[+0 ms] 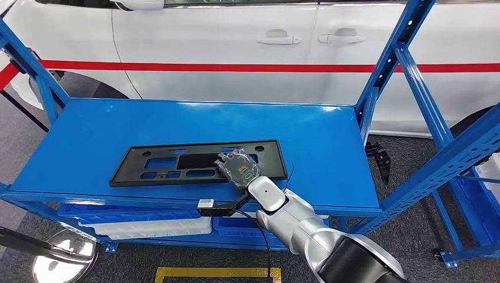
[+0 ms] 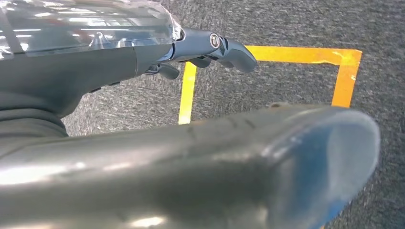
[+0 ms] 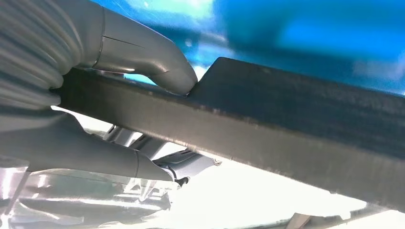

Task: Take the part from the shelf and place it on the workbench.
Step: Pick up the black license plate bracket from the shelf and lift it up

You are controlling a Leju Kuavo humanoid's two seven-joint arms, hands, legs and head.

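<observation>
Across the middle of the head view I am seeing the part (image 1: 197, 162), a flat black panel with cut-outs, lying on the blue shelf (image 1: 330, 147), its right end under my right hand (image 1: 237, 167). From the right wrist view I am watching the right hand (image 3: 71, 119) closing on the near edge of the part (image 3: 296, 129), the thumb pressing one face and the other fingers (image 3: 95, 160) curling under the other. Behind the shelf, along the top of the frame, a white car (image 1: 236, 41) with a red stripe is standing. At the lower middle a yellow floor marking (image 1: 215, 273) is showing. Over grey carpet in the left wrist view, my left hand (image 2: 210, 50) is hanging with its fingers curled in, holding nothing
</observation>
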